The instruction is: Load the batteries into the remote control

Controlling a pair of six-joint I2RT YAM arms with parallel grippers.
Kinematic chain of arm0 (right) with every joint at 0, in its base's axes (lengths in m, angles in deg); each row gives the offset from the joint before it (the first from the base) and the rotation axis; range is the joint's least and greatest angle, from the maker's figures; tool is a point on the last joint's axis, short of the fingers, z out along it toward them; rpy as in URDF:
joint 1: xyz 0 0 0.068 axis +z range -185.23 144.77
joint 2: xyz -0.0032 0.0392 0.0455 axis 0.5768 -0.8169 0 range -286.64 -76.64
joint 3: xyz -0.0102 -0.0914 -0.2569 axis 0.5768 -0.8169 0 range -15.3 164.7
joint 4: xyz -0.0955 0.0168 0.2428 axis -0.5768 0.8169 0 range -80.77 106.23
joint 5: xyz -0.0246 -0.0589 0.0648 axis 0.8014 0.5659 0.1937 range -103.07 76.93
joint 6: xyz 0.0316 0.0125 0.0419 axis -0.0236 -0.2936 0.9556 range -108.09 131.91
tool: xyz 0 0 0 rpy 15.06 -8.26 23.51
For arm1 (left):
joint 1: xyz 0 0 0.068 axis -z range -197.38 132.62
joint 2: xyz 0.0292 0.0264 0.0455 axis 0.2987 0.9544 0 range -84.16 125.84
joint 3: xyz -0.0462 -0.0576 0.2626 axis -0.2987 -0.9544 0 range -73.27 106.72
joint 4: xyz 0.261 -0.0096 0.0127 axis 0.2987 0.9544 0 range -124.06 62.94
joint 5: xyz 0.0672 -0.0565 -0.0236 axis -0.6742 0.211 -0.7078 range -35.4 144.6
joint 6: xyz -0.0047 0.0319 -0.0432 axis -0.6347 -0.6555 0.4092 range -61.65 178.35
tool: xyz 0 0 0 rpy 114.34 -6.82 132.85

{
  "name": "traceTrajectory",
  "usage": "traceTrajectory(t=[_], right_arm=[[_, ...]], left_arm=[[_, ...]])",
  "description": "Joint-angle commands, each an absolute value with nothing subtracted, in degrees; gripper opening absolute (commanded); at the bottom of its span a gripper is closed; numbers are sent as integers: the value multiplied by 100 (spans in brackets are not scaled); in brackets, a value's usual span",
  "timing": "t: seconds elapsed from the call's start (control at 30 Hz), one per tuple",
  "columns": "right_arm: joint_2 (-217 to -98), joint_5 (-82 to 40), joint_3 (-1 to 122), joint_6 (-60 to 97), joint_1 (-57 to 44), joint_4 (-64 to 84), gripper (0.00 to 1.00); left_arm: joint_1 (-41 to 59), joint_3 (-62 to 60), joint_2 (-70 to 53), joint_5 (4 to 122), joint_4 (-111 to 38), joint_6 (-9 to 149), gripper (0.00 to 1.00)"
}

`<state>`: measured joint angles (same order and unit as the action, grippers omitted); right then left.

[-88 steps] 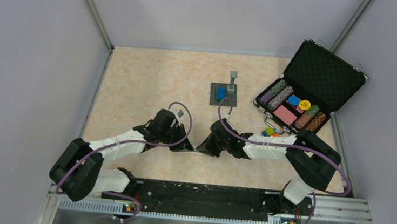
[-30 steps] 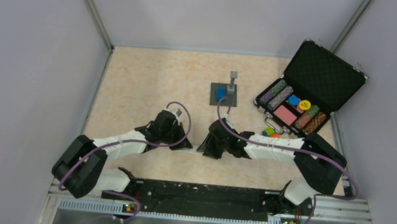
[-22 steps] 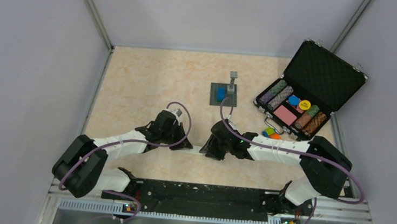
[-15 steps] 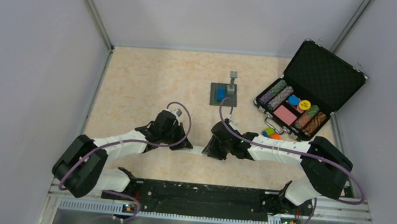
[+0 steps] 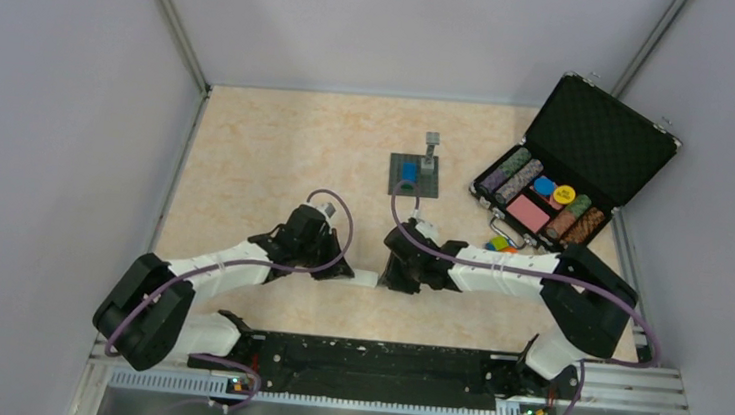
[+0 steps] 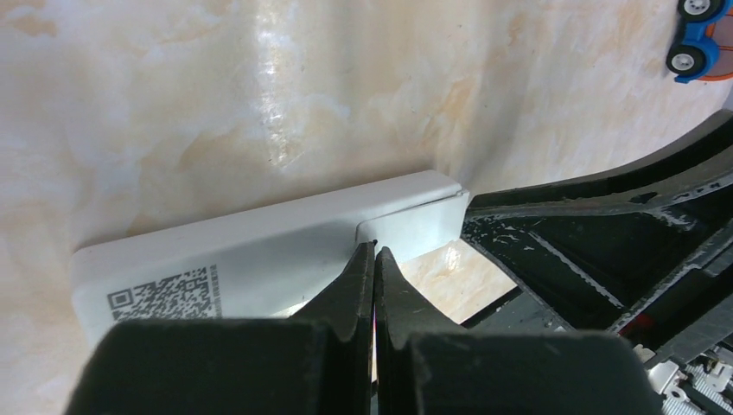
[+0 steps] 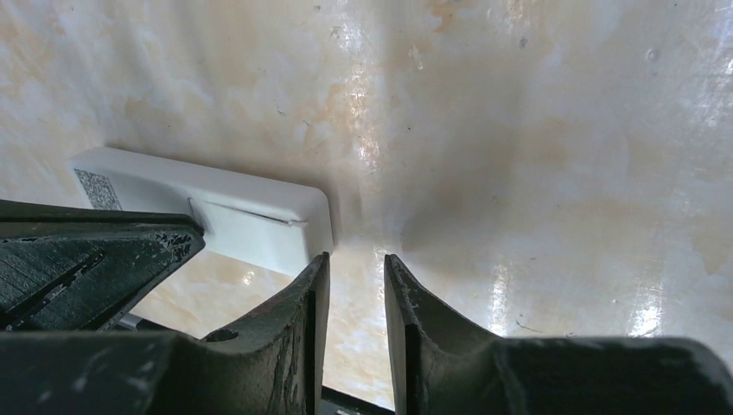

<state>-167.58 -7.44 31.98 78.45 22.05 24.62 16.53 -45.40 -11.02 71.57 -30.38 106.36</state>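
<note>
End effector left (image 6: 373, 251): fingers together, tips pressing on the remote control (image 6: 259, 251). End effector right (image 7: 356, 259): fingers narrowly apart, empty, at the remote's 3 o'clock end. Remote lies back-up toward 6 o'clock of the table (image 5: 268, 149). Cover (image 7: 259, 238) appears shut; batteries not seen. Risk: right fingers slip off the cover edge, skidding the remote from under the left tip.

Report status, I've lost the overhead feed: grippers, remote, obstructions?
Left gripper shut, tips at cover seam of remote. Right gripper slightly open, empty, by its end. Remote label-up on table, cover on. No batteries visible; nothing in the way.
</note>
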Motion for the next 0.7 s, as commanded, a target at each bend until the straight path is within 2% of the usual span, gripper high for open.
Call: traceTrajectory(t=[0.0,0.37,0.5,0.57,0.67], right_arm=[[-16488,-543,3453,7743,2241,2501,29],[-15962,-602,3355,7886,2238,2747,37],[-16086,-576,3517,7701,2237,2760,43],[-16301,-561,3682,7536,2247,2832,47],[-16582,-413,3990,7331,2305,3068,53]], left_arm=[[1673,-4288,-1306,6838,-2255,10467,0],[1657,-3257,-1666,6594,-1465,10343,2],[1634,-3167,-1896,6046,-1046,10274,11],[1602,-3198,-2034,5684,-799,10285,22],[1531,-3290,-2230,5167,-375,10347,32]])
